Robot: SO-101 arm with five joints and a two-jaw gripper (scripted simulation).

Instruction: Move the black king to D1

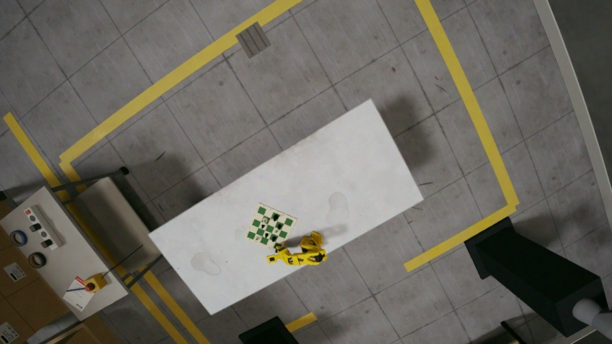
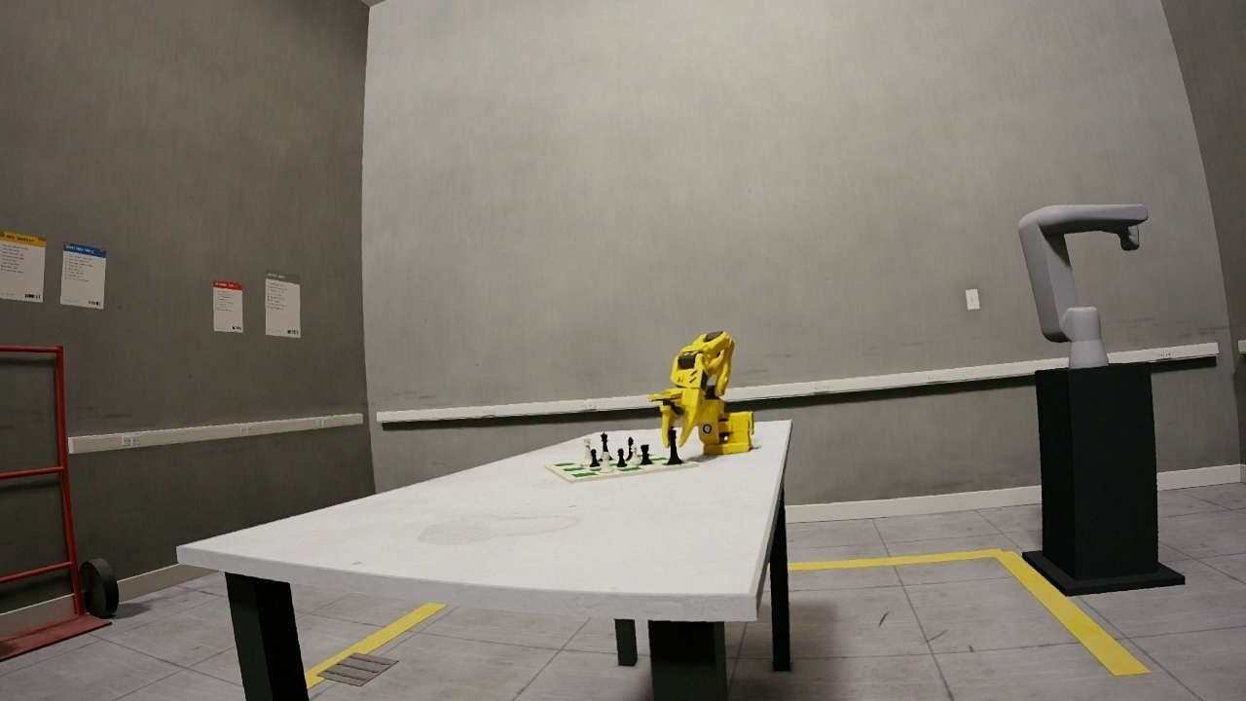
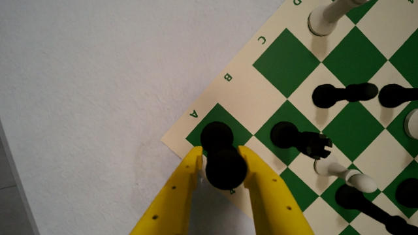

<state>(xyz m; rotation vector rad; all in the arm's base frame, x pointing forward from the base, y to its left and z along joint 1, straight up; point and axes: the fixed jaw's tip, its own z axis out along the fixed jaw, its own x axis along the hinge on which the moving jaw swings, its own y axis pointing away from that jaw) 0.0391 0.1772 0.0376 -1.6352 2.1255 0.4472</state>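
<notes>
A tall black piece [image 3: 226, 170] [image 2: 674, 451] that looks like the black king stands upright on the corner square by the letter A of the green-and-cream board [image 3: 245, 59] [image 1: 289, 221] [image 2: 566, 473]. My gripper [image 3: 222, 149] is narrowly open, with one finger on each side of the piece's upper part. I cannot see it pinched. The details of its head are too dark to tell. By the edge letters, D1 [image 1: 268, 212] is a cream square at the board's far side in the top view, out of the wrist view.
A black rook [image 3: 285, 135] stands diagonally beside the king's square. A black pawn [image 3: 324, 96], a white pawn [image 3: 363, 181] and another tall black piece [image 3: 351, 196] stand further in. A white piece [image 3: 321, 23] stands by the letter D. The arm's base is on the white table [image 1: 316, 166].
</notes>
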